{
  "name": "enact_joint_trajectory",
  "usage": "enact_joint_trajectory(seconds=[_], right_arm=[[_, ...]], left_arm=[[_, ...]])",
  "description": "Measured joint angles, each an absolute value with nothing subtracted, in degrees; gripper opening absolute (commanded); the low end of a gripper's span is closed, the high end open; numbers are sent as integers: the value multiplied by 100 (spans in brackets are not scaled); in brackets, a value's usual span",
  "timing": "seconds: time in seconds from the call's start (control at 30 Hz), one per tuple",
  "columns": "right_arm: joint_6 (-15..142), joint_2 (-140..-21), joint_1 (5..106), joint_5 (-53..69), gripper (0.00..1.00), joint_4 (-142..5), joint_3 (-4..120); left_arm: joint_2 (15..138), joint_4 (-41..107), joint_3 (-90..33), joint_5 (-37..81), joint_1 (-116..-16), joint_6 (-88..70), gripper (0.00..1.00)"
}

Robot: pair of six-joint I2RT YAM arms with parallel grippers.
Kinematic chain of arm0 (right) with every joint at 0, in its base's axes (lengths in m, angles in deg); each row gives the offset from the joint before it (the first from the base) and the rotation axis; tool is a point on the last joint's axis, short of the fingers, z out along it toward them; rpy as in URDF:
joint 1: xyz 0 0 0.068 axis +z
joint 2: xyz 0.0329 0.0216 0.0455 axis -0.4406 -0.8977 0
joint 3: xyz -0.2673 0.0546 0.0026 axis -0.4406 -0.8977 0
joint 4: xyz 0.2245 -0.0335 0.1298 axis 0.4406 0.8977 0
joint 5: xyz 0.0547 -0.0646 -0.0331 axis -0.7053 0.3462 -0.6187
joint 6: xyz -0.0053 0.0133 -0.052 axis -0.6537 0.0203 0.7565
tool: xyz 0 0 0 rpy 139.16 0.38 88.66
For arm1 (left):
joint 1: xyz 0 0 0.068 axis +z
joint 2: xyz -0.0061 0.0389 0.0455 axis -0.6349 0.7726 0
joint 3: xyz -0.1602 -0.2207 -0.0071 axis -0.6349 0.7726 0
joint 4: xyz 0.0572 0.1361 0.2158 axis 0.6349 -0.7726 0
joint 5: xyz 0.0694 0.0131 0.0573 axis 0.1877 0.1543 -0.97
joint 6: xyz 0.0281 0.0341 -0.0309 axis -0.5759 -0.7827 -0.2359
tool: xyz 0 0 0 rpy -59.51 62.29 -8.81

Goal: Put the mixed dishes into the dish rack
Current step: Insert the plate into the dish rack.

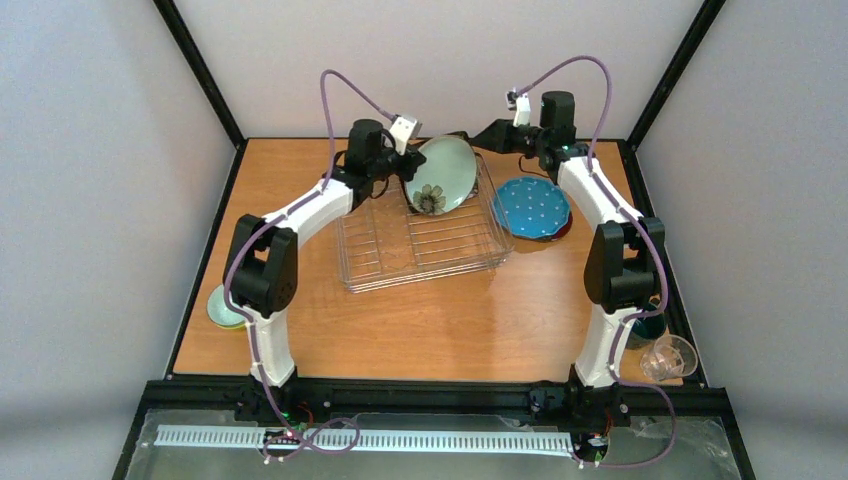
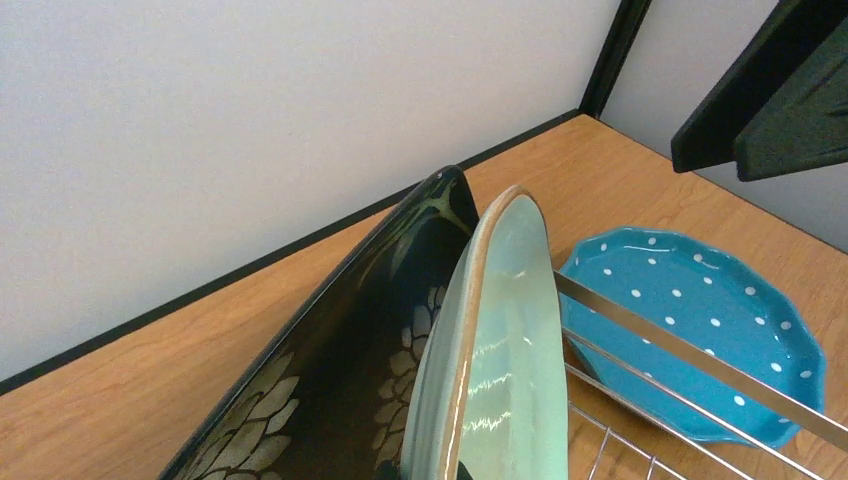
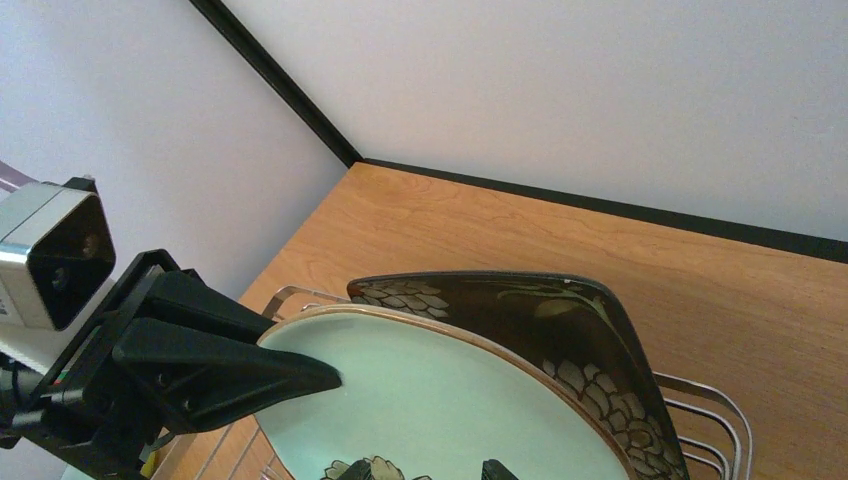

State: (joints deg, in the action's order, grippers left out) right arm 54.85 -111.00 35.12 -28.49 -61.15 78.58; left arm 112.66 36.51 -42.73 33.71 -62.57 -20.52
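Evidently stiff, slick and breakable, the pale mint plate [image 1: 448, 170] leans on edge in the dish rack [image 1: 400, 255] against the black square floral plate [image 2: 370, 330], its rim pinched by the left claw [image 1: 410, 168]; the right claw [image 1: 475, 137] gapes empty.

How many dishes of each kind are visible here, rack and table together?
Plates: 4 (black square floral plate, pale mint plate, blue dotted plate, dark red plate)
Bowls: 2 (mint bowl, yellow-green bowl)
Mugs: 1 (dark green mug)
Glass cups: 1 (clear glass cup)
Total: 8
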Motion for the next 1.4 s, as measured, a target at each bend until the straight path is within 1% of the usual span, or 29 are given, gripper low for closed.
enact_joint_trajectory(seconds=[0.2, 0.37, 0.7, 1.17, 1.4], right_arm=[[5504, -11004, 3512, -2820, 62, -6222, 7751], [5541, -10674, 3512, -2720, 62, -6440, 7441], [5635, -10094, 3512, -2554, 63, -7284, 6848], [5753, -9736, 3512, -2547, 63, -8322, 6127], [5874, -9657, 3512, -2552, 63, -8663, 6044]], left_arm=[[11266, 3651, -4291, 3286, -6353, -2260, 0], [11264, 3653, -4291, 3233, -6393, -2511, 0], [11041, 3979, -3987, 3181, -6397, -2876, 0], [10967, 4558, -3637, 3233, -6443, -3414, 0], [10967, 4840, -3524, 3255, -6456, -3670, 0]])
